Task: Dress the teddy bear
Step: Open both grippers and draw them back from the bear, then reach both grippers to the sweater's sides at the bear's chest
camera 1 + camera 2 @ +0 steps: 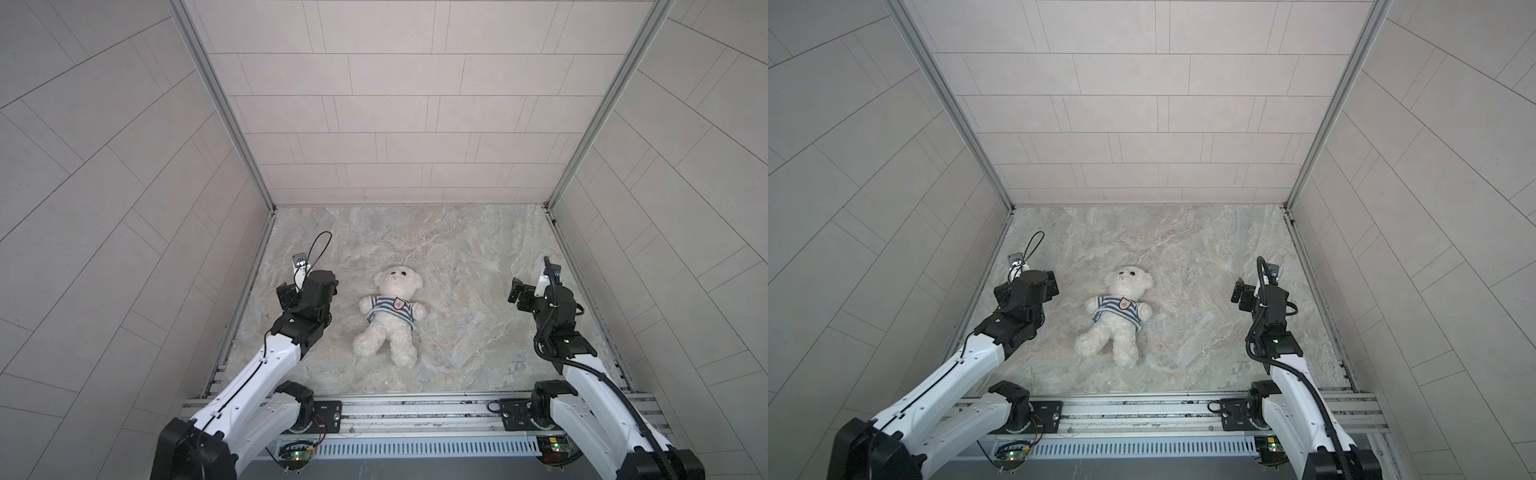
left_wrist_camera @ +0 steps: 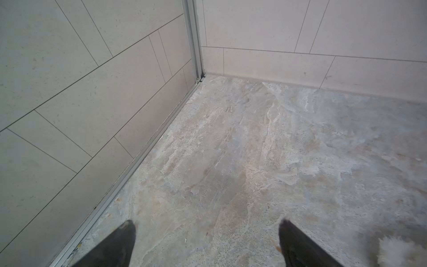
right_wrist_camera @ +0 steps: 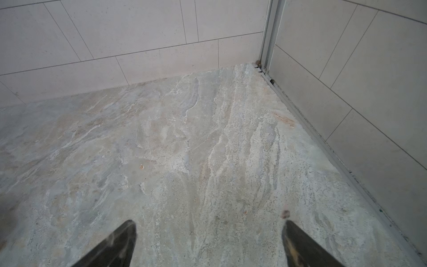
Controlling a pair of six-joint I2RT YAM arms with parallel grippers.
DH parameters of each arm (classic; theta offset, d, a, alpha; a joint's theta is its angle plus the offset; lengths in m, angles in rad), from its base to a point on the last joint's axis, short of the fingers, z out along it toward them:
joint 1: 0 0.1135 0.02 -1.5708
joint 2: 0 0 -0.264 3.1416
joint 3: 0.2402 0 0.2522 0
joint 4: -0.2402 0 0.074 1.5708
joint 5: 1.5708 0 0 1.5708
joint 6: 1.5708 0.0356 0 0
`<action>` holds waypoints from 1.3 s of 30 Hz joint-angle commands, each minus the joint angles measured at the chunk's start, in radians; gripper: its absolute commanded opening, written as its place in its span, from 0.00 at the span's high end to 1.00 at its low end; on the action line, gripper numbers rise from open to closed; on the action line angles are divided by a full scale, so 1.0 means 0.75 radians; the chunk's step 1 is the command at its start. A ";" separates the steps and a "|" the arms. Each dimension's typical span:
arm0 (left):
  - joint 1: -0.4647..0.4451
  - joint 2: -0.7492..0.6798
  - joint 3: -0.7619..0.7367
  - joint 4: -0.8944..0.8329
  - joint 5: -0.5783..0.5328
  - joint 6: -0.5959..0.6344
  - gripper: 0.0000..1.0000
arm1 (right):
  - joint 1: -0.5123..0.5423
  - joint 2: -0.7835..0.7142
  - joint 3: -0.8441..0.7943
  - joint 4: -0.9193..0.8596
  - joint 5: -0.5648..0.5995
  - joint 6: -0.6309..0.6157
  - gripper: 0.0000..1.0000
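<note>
Looks done: striped shirt [image 1: 390, 311] on teddy bear [image 1: 388, 337]. Both left gripper [image 2: 207, 222] and right gripper [image 3: 208, 222] gape wide, empty. Retreat high, avoid snagging sleeves.

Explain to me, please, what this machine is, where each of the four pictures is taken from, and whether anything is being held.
These are two white-and-black robot arms on a rail, each ending in a two-fingered gripper. Both top views look down from overhead; the other two come from a camera on each wrist, showing the left gripper and right gripper open and empty. On the grey marbled tabletop a small fluffy white teddy bear lies on its back between the arms, already wearing a blue-and-white striped shirt. Nothing is held.
</note>
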 commanded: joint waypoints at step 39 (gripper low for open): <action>-0.512 0.427 0.154 -0.145 1.053 -0.349 0.31 | 1.005 0.623 0.378 0.034 -0.376 0.414 0.16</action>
